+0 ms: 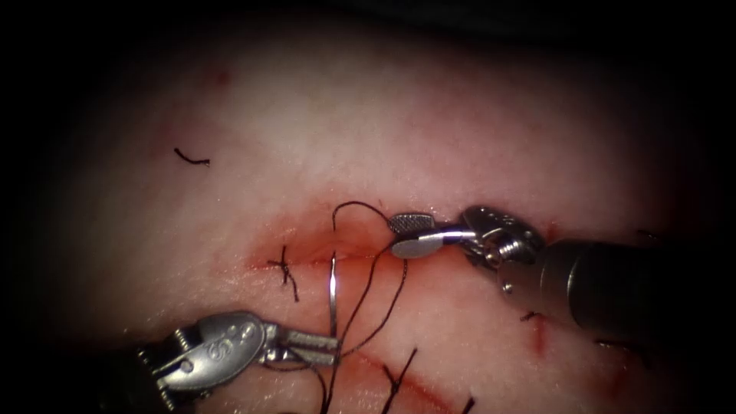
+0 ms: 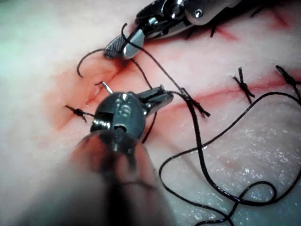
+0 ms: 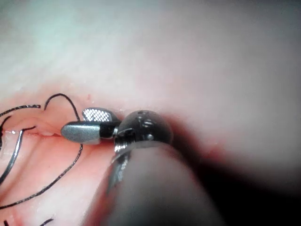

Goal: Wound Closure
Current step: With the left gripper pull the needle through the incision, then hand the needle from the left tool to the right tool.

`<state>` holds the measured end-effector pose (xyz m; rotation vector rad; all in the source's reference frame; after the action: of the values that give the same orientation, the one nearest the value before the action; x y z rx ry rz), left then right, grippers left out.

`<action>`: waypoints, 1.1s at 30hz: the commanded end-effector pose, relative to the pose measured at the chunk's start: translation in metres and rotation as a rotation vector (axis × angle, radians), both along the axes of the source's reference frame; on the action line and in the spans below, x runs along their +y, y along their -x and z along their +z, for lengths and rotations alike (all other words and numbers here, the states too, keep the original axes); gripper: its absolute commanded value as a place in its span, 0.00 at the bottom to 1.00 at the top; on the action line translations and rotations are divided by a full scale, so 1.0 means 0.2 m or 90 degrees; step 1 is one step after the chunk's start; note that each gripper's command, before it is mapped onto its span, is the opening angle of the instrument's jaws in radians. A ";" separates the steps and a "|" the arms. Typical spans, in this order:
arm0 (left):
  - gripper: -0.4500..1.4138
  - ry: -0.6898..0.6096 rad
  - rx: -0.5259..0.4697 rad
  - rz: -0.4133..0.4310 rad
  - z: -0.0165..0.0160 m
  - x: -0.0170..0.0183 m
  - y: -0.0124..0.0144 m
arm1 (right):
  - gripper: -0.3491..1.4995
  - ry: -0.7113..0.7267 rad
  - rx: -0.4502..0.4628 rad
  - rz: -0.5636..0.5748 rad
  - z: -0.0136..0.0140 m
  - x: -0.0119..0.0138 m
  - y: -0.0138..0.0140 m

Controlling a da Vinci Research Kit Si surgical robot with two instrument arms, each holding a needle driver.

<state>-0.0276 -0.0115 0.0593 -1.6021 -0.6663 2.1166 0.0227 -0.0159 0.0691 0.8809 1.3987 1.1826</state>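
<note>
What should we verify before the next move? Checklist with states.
1. Left tool holds the needle near one end: ok.
2. Needle's other end at the cut; whether it sits in the tissue: cannot tell.
3. Right tool open, holding nothing: ok.
4. Thread lies across the right tool's jaws, snag risk: not ok.
5. Tied stitch at the cut's left end intact: ok.
</note>
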 end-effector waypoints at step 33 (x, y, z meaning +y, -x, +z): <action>0.00 0.415 0.192 -0.120 -0.050 0.025 -0.024 | 0.77 0.201 -0.064 0.009 -0.042 -0.009 -0.001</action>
<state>-0.0219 -0.0067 0.0488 -1.4828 0.2985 2.4950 0.0221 -0.0175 0.0600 0.5655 1.4588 0.9668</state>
